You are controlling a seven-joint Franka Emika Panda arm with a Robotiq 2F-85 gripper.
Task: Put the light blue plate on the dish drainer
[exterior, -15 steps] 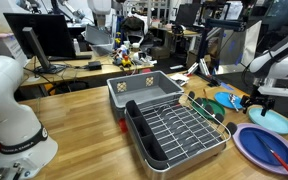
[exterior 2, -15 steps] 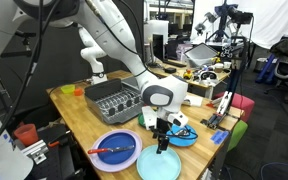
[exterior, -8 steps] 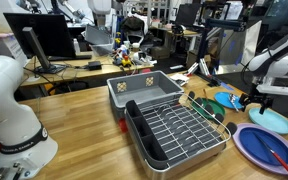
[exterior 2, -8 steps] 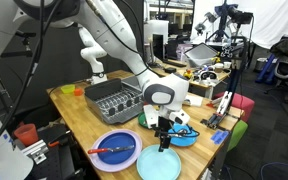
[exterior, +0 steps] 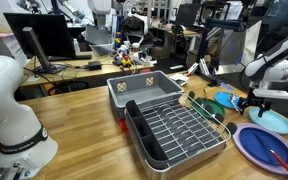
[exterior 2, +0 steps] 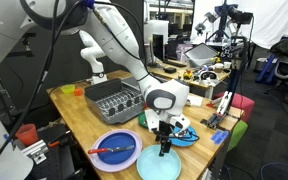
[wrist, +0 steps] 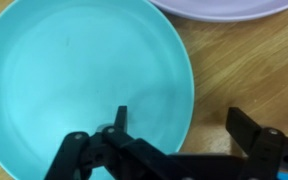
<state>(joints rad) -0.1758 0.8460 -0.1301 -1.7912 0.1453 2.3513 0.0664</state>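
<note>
Plate, round and light blue point(exterior: 272, 121), lies flat on the wooden table point(exterior: 84, 115) with its hollow facing up; being a circle, it has no long axis and points no particular way; it sits well apart from the dish drainer point(exterior: 179, 128), just beside a larger purple plate point(exterior: 256, 146) that carries a red utensil point(exterior: 279, 155).

Your gripper point(exterior: 256, 103) hangs over the light blue plate, fingers pointing down, jaws spread wide and holding nothing.

In the wrist view the light blue plate point(wrist: 84, 90) fills most of the picture, glossy and bare; one finger point(wrist: 119, 118) stands over its inner surface and the other over the wood outside the rim, so the gripper point(wrist: 179, 115) straddles the plate's edge; you cannot tell from this view whether a finger touches the plate; a sliver of the purple plate point(wrist: 224, 8) shows at the top.

Only an exterior view shows the drainer's wire grid lying empty, with a grey bin point(exterior: 144, 88) touching its far end.

Another exterior view shows the gripper point(exterior 2: 165, 147) above the far rim of the light blue plate point(exterior 2: 160, 166), near the table's corner, with the purple plate point(exterior 2: 114, 150) beside it.
</note>
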